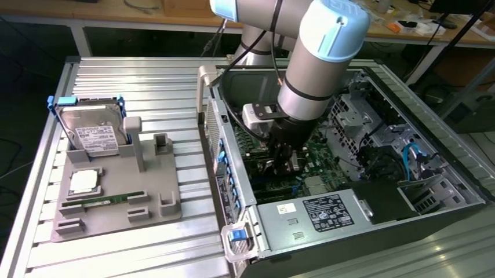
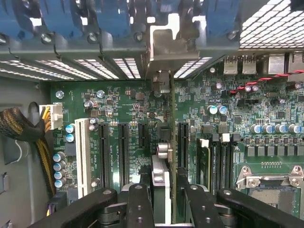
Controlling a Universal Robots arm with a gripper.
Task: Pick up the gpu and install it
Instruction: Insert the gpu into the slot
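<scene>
Gripper (image 1: 282, 165) (image 2: 164, 179), black, on the grey-and-pale-blue arm, is reached down inside the open dark-grey computer case (image 1: 433, 174). It straddles the gpu (image 2: 161, 171), a thin flat green circuit card with a silver metal end bracket. We cannot tell whether the gripper is clamped on the card or loose around it.

In the wrist view we see the gpu edge-on, standing upright on the green motherboard (image 2: 123, 104). Long black expansion slots (image 2: 122, 152) run parallel on either side of it. Its bracket end meets the perforated rear wall of the case, just under the row of blue plastic latches (image 2: 95, 19). We cannot tell whether the card is fully down in its slot.

On the exterior view's left, well apart from the case, a grey plastic fixture tray (image 1: 116, 220) sits on the ribbed aluminium table (image 1: 155, 75). It holds a boxy silver hard drive with a white label (image 1: 93, 130), upright. A narrow green memory stick (image 1: 104, 201) lies flat near the tray's front.
</scene>
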